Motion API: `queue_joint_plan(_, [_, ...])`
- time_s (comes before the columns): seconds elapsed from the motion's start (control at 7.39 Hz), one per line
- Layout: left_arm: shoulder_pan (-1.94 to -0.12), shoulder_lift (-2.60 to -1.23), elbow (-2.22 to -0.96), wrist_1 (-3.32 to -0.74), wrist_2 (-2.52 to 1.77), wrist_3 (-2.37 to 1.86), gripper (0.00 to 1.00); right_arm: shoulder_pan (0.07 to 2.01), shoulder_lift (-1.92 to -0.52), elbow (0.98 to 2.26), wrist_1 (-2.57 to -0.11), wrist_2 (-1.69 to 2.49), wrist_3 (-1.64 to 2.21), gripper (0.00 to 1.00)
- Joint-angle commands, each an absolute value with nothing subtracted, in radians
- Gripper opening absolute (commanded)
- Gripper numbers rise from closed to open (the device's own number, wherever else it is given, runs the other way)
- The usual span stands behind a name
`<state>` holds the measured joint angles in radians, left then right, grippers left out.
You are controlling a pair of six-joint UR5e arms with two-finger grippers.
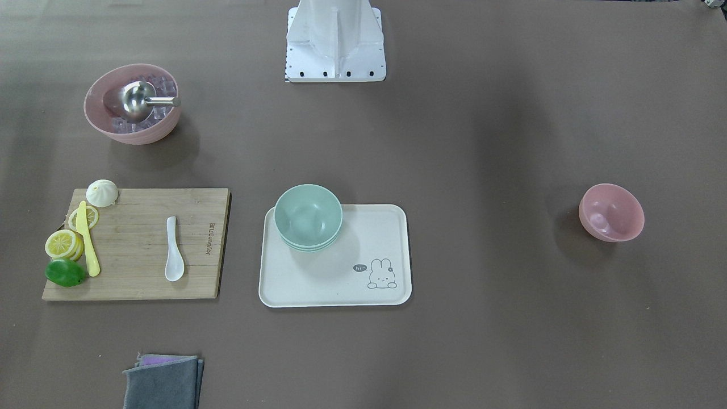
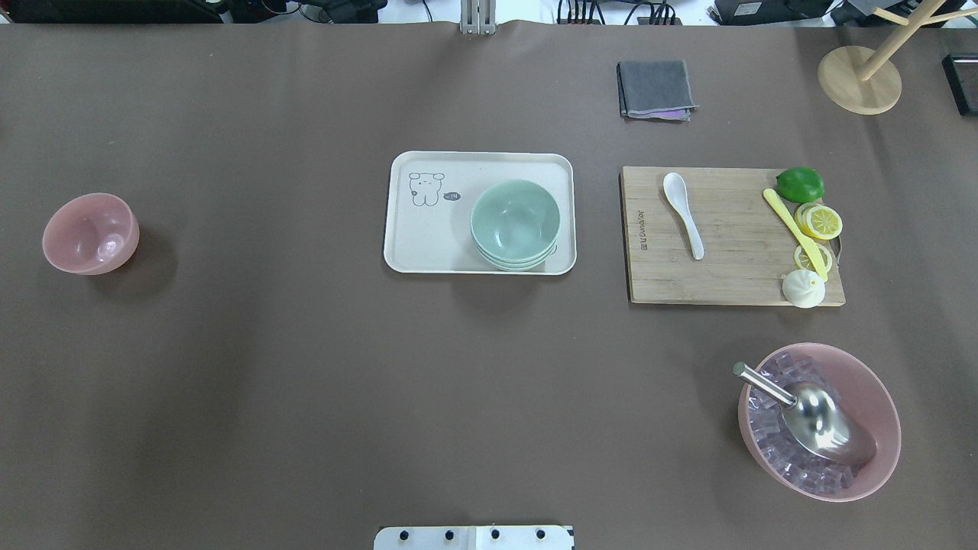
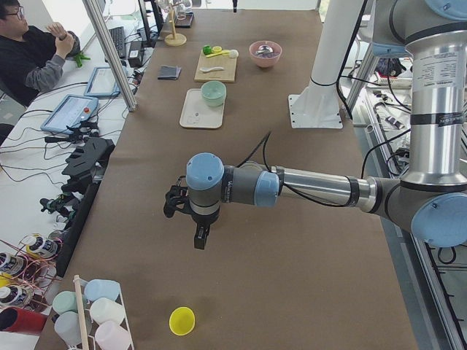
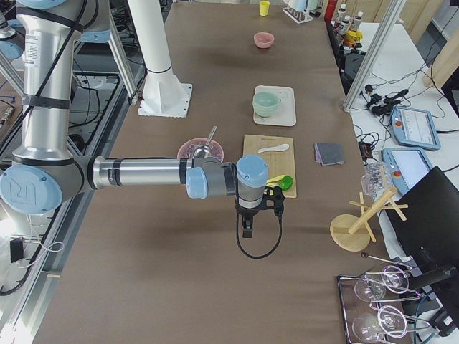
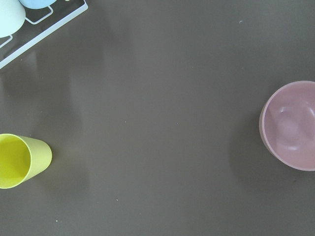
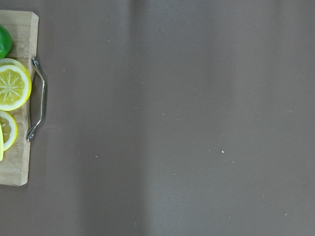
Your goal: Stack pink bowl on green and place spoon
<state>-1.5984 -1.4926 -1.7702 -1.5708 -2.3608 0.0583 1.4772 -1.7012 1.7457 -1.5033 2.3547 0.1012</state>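
Pink bowl (image 2: 90,233) sits upright, alone at far left; green bowl (image 2: 515,221) is on the tray (image 2: 428,248) mid-table; spoon (image 2: 684,214) lies on the cutting board (image 2: 733,283), right. Left gripper (image 3: 198,237), its opening impossible to tell, like that of the right gripper (image 4: 246,229), should probably pinch the rim squarely.

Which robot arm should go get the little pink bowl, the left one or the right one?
Left. The little pink bowl sits on the robot's left side, and the left wrist camera sees it. The right tool hangs by the cutting board, at the other end.
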Motion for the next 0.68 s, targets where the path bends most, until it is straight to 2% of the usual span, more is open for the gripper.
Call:
queue_joint_plan(0.0, [-1.598, -1.482, -1.766, -1.598, -2.361, 0.070, 0.98, 1.477, -1.701, 1.747, -1.503, 2.356, 0.101, 1.00])
queue_joint_plan(0.54, [-1.597, -1.496, -1.763, -1.725, -2.361, 0.058, 0.98, 1.477, -1.691, 1.755, -1.493, 2.356, 0.094, 1.00])
